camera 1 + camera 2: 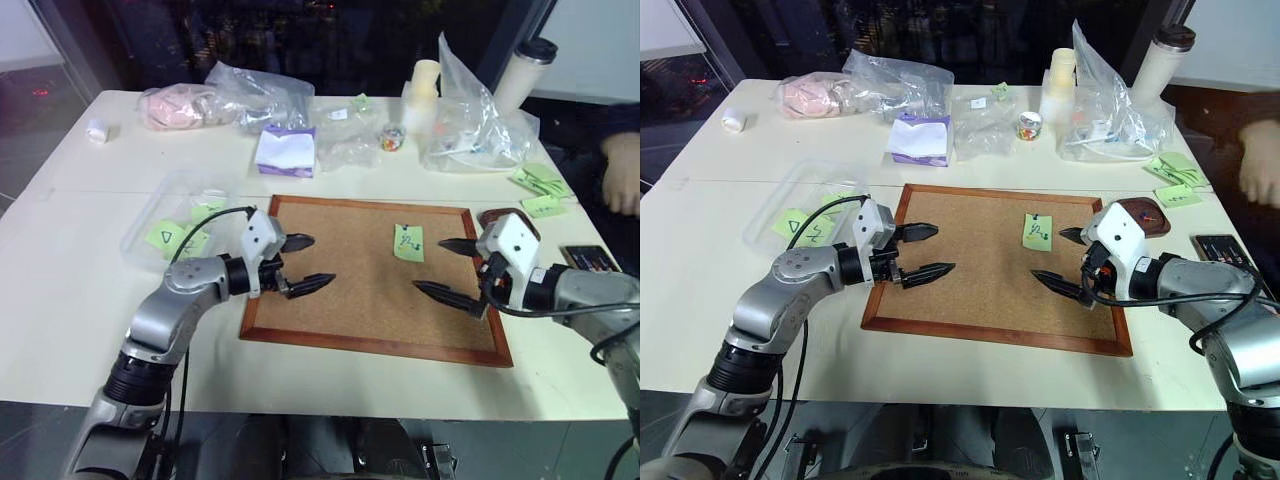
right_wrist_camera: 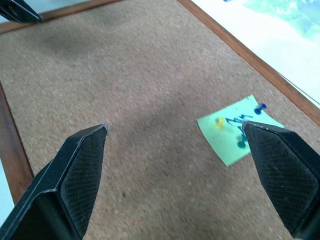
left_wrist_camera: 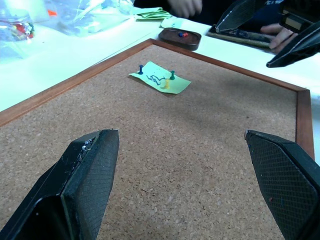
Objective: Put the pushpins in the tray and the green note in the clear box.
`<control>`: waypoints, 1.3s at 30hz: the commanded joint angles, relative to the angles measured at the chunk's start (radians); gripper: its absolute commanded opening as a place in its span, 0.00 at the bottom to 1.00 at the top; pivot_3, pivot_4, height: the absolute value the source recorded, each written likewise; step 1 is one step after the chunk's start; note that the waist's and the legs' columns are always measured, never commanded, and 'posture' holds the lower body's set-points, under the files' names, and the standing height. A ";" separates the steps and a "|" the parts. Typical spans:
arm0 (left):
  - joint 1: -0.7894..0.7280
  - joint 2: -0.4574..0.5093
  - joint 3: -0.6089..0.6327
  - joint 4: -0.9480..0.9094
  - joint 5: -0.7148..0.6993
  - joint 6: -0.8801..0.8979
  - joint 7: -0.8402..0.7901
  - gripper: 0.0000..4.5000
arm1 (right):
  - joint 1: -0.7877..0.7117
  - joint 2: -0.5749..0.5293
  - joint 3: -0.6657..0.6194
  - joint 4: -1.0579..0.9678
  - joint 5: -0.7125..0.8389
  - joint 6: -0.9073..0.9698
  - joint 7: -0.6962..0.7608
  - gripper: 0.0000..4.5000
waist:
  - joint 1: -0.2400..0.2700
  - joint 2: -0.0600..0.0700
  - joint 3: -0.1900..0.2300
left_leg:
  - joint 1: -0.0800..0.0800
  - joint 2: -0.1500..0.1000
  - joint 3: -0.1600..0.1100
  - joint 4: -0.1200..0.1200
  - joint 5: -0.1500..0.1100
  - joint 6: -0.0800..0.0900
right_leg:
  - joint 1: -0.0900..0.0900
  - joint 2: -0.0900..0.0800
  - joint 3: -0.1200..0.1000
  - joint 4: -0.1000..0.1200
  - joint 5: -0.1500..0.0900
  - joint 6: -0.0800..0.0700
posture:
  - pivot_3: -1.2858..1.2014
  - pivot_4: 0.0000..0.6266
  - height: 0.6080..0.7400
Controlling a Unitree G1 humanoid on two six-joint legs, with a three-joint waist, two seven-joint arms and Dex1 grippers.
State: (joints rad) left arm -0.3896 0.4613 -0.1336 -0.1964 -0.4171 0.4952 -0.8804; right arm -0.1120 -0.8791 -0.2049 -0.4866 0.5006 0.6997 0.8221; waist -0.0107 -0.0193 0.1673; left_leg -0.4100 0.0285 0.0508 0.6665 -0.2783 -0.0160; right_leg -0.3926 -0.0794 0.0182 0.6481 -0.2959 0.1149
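I am hovering my left claw (image 1: 308, 262) and right claw (image 1: 447, 268), both wide and empty, over the corkboard (image 1: 340, 300), where three pushpins (image 3: 166, 84) are pinning the green note (image 1: 408, 243); pulling carelessly could be tearing it. The tray (image 1: 1143, 215) is sitting partly hidden behind my right wrist.

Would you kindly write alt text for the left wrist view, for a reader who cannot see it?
A green note with a blue scribble is held on a corkboard by three pushpins, blue, green and yellow. The open left gripper frames it; beyond the board's frame sits a dark tray.
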 commanded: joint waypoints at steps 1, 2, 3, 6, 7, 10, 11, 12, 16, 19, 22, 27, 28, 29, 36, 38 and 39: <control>-0.014 0.006 0.019 -0.010 -0.016 -0.015 -0.018 0.98 | 0.002 -0.009 -0.026 -0.013 -0.002 -0.027 0.003 1.00 | 0.000 0.000 0.000 | 0.000 0.000 0.000 0.000 0.000 0.000 | 0.000 0.000 0.000 0.000 0.000 0.000 | 0.52 0.24 1.00; -0.015 0.006 0.018 -0.010 -0.015 -0.016 -0.018 0.98 | 0.003 -0.008 -0.024 -0.013 -0.004 -0.028 0.002 1.00 | 0.000 0.000 0.000 | 0.000 0.000 0.000 0.000 0.000 0.000 | 0.000 0.000 0.000 0.000 0.000 0.000 | 0.52 0.24 1.00; -0.015 0.007 0.015 -0.010 -0.008 -0.018 -0.014 0.98 | 0.003 -0.006 -0.023 -0.014 -0.004 -0.029 0.001 1.00 | 0.000 0.000 0.000 | 0.000 0.000 0.000 0.000 0.000 0.000 | 0.000 0.000 0.000 0.000 0.000 0.000 | 0.52 0.24 1.00; -0.017 -0.001 0.019 -0.021 -0.027 0.006 -0.007 0.98 | 0.003 -0.003 -0.019 -0.014 -0.006 -0.031 -0.004 1.00 | 0.000 0.000 0.000 | 0.000 0.000 0.000 0.000 0.000 0.000 | 0.000 0.000 0.000 0.000 0.000 0.000 | 0.52 0.24 1.00; -0.016 -0.002 0.022 -0.025 -0.034 0.012 -0.008 0.98 | 0.003 -0.002 -0.018 -0.014 -0.006 -0.031 -0.005 1.00 | 0.000 0.000 0.000 | 0.000 0.000 0.000 0.000 0.000 0.000 | 0.000 0.000 0.000 0.000 0.000 0.000 | 0.52 0.24 1.00; -0.014 0.001 0.018 -0.023 -0.019 0.008 0.001 0.98 | 0.002 0.001 -0.015 -0.015 -0.007 -0.031 -0.008 1.00 | 0.000 0.000 0.000 | 0.000 0.000 0.000 0.000 0.000 0.000 | 0.000 0.000 0.000 0.000 0.000 0.000 | 0.52 0.24 1.00; -0.013 0.001 0.017 -0.023 -0.016 0.008 0.004 0.98 | 0.002 0.002 -0.014 -0.014 -0.007 -0.031 -0.009 1.00 | 0.000 0.000 0.000 | 0.000 0.000 0.000 0.000 0.000 0.000 | 0.000 0.000 0.000 0.000 0.000 0.000 | 0.52 0.24 1.00; -0.014 0.000 0.018 -0.023 -0.017 0.010 0.005 0.98 | 0.000 0.002 -0.012 -0.013 -0.007 -0.031 -0.009 1.00 | 0.000 0.000 0.000 | 0.000 0.000 0.000 0.000 0.000 0.000 | 0.000 0.000 0.000 0.000 0.000 0.000 | 0.52 0.24 1.00; -0.017 -0.004 0.015 -0.023 -0.016 0.016 0.015 0.98 | -0.007 0.001 -0.008 -0.007 -0.008 -0.032 -0.010 1.00 | 0.000 0.000 0.000 | 0.000 0.000 0.000 0.000 0.000 0.000 | 0.000 0.000 0.000 0.000 0.000 0.000 | 0.52 0.24 1.00; -0.016 -0.008 0.010 -0.023 -0.009 0.010 0.024 0.98 | -0.011 0.002 -0.004 -0.006 -0.008 -0.033 -0.011 1.00 | 0.000 0.000 0.000 | 0.000 0.000 0.000 0.000 0.000 0.000 | 0.000 0.000 0.000 0.000 0.000 0.000 | 0.52 0.24 1.00; -0.016 -0.014 0.006 -0.024 -0.004 0.009 0.032 0.98 | -0.019 0.007 0.000 -0.001 -0.007 -0.030 -0.017 1.00 | 0.000 0.000 0.000 | 0.000 0.000 0.000 0.000 0.000 0.000 | 0.000 0.000 0.000 0.000 0.000 0.000 | 0.52 0.24 1.00; -0.030 -0.047 0.002 0.002 0.016 -0.014 0.071 0.87 | -0.035 0.015 0.010 0.014 -0.020 -0.041 -0.033 1.00 | 0.001 0.000 0.000 | 0.000 0.000 0.000 0.000 0.000 0.000 | 0.000 0.000 0.000 0.000 0.000 0.000 | 0.52 0.24 1.00; -0.032 -0.057 0.003 0.006 0.019 -0.019 0.077 0.81 | -0.039 0.019 0.010 0.018 -0.020 -0.040 -0.039 1.00 | 0.001 0.000 0.000 | 0.000 0.000 0.000 0.000 0.000 0.000 | 0.000 0.000 0.000 0.000 0.000 0.000 | 0.52 0.24 1.00; -0.032 -0.065 0.001 0.009 0.021 -0.022 0.081 0.70 | -0.045 0.025 0.010 0.022 -0.019 -0.039 -0.046 1.00 | 0.001 0.000 0.000 | 0.000 0.000 0.000 0.000 0.000 0.000 | 0.000 0.000 0.000 0.000 0.000 0.000 | 0.52 0.24 1.00; -0.049 -0.163 -0.060 0.099 0.087 -0.075 0.134 0.01 | -0.136 0.096 0.047 0.089 -0.032 -0.007 -0.126 1.00 | 0.000 0.000 0.000 | 0.000 -0.001 0.000 0.000 0.000 0.000 | 0.000 0.000 0.000 0.000 0.000 0.000 | 0.52 0.24 1.00; -0.063 -0.210 -0.086 0.161 0.120 -0.088 0.164 0.01 | -0.198 0.132 0.084 0.148 -0.059 0.012 -0.169 1.00 | 0.000 0.000 0.000 | 0.000 -0.001 0.000 0.001 0.000 0.000 | 0.000 0.000 0.000 0.000 0.000 0.000 | 0.52 0.24 1.00; -0.063 -0.227 -0.097 0.193 0.135 -0.101 0.171 0.01 | -0.232 0.150 0.102 0.180 -0.074 0.025 -0.192 1.00 | 0.000 0.000 0.000 | 0.000 -0.001 0.000 0.001 0.000 0.000 | 0.000 0.000 0.000 0.000 0.000 0.000 | 0.52 0.24 1.00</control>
State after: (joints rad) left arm -0.4402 0.2505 -0.2160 -0.0258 -0.3060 0.4336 -0.7264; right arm -0.3037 -0.7434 -0.1153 -0.3362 0.4483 0.7125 0.6672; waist -0.0104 -0.0193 0.1672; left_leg -0.4099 0.0272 0.0510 0.6675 -0.2783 -0.0160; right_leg -0.3926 -0.0794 0.0183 0.6487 -0.2958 0.1150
